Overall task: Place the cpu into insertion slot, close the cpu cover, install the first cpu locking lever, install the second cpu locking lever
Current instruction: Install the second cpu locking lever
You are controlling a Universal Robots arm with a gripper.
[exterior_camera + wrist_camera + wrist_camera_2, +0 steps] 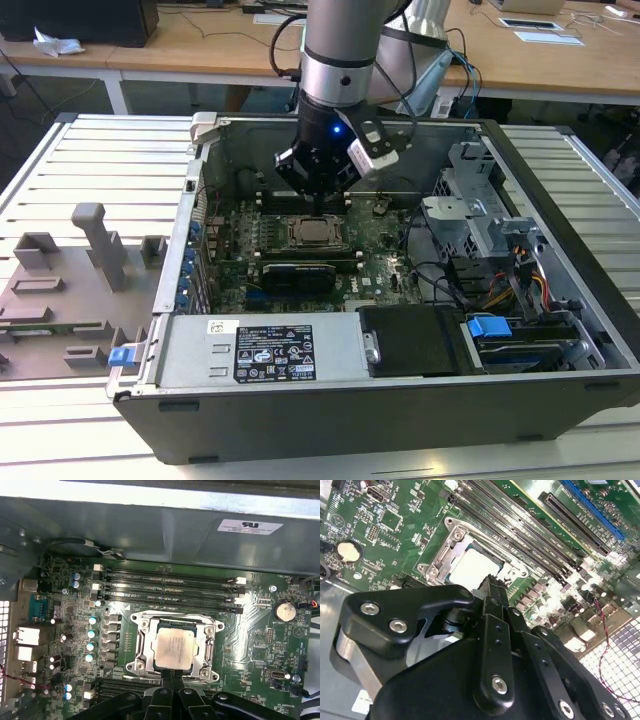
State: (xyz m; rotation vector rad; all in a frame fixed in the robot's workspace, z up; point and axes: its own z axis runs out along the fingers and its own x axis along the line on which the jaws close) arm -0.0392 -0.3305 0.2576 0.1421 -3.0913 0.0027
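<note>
Hovering over the cpu cover [173, 647], the pincer [172, 676] has its fingertips pressed together, holding nothing; the cpu [173, 648] sits in the insertion slot [141, 647].

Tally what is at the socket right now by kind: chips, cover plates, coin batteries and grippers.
cpu: 1
cpu cover: 1
coin battery: 0
gripper: 1
Total: 3
</note>
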